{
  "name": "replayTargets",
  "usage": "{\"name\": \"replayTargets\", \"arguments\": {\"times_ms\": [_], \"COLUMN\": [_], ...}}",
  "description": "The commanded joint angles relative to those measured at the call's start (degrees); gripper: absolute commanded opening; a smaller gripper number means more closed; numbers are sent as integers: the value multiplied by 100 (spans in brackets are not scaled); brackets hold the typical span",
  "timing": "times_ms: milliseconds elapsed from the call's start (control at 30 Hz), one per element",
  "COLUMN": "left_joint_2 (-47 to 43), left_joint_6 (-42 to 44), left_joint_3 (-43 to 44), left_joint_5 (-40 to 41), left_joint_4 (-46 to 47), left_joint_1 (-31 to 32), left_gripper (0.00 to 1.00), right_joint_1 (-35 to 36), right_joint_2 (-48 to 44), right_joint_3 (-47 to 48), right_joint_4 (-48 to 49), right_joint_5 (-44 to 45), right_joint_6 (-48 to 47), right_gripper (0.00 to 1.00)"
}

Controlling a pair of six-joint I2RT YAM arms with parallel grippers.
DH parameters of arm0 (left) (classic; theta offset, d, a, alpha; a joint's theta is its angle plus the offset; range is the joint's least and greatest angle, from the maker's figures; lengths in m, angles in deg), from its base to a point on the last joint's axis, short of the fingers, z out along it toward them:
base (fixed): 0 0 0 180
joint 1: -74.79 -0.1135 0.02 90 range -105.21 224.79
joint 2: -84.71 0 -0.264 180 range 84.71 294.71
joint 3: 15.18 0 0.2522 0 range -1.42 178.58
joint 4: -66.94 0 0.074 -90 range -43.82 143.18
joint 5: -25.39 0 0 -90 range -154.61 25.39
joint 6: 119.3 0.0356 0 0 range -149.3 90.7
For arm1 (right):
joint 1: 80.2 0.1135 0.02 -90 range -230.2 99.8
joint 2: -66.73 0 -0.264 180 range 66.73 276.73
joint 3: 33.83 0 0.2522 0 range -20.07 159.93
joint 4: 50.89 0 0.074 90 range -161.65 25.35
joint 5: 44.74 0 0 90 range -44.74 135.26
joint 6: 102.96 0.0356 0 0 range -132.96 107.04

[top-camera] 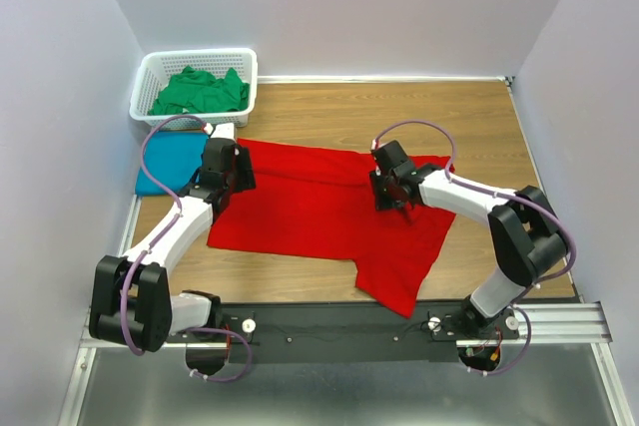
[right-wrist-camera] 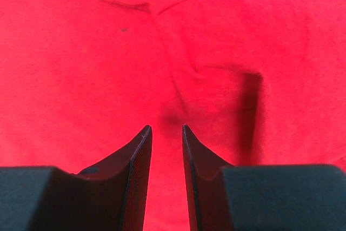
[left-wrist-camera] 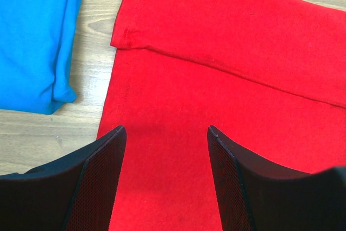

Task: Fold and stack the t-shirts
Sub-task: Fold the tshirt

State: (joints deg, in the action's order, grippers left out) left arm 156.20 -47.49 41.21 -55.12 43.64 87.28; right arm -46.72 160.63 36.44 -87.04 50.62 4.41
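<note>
T-shirts, three: red t-shirt [top-camera: 310, 202] spread on the table [top-camera: 399, 112]; teal t-shirt [top-camera: 165, 162] folded just left of it; green t-shirt [top-camera: 200, 92] heaped in the one white basket [top-camera: 200, 55].
Grippers, two: left gripper [left-wrist-camera: 165, 131] gaping and empty over the red hem; right gripper [right-wrist-camera: 166, 128] narrowly parted, tips at red cloth.

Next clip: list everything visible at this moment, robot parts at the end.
Red t-shirt: 1, red, spread across table centre.
Blue t-shirt: 1, blue, folded, left of the red one.
Green t-shirt: 1, green, crumpled in basket.
Basket: 1, white, far left corner.
Table: 1, brown wood, beneath everything.
Left arm, right arm: 2, white and black, near edge.
Left claw: 1, black, open over red t-shirt's left edge.
Right claw: 1, black, nearly closed on red t-shirt's right side; grip unclear.
</note>
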Motion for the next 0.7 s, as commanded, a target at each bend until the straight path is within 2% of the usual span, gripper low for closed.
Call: {"name": "replayTargets", "arguments": {"times_ms": [0,500,667], "left_joint_2": [59,111,120], "left_joint_6": [70,71,71], "left_joint_3": [131,140,140], "left_joint_5": [-18,17,35], "left_joint_4": [-13,-30,-30], "left_joint_1": [8,8,8], "left_gripper": [69,69,69], "right_joint_1": [72,80,63], "right_joint_2": [145,576,576], "right_joint_3": [150,246,246], "right_joint_4": [-20,288,297], "right_joint_5": [675,676,720], "right_joint_6": [-172,-269,-277], "right_gripper": [35,30,20]}}
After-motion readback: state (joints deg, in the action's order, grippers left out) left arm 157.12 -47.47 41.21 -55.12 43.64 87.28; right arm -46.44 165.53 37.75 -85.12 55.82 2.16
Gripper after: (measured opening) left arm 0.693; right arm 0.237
